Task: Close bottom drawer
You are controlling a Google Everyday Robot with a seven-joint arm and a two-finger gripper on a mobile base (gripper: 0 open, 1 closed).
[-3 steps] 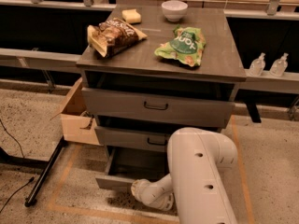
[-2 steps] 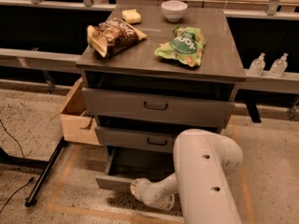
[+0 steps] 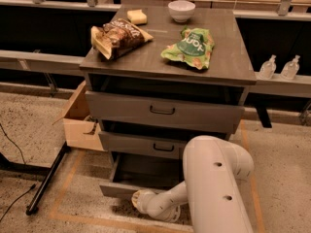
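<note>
The grey wooden cabinet [image 3: 165, 62] has three drawers. The bottom drawer [image 3: 127, 186] is pulled out, its dark inside showing; its handle is hidden. The two drawers above it [image 3: 163, 111] [image 3: 146, 144] are pushed further in. My white arm [image 3: 214, 178] reaches down in front of the cabinet. My gripper [image 3: 138, 202] is low, right at the bottom drawer's front face left of its middle.
On the cabinet top lie a brown snack bag [image 3: 116, 35], a green chip bag [image 3: 190, 47], a white bowl [image 3: 181, 9] and a yellow sponge [image 3: 137, 16]. An open cardboard box [image 3: 80, 123] stands left of the cabinet. A black stand leg [image 3: 48, 178] lies on the floor. Two bottles [image 3: 279, 67] stand right.
My arm has shifted a little to the right and the wrist has stayed at the bottom drawer's front. The drawer looks about as far open as before.
</note>
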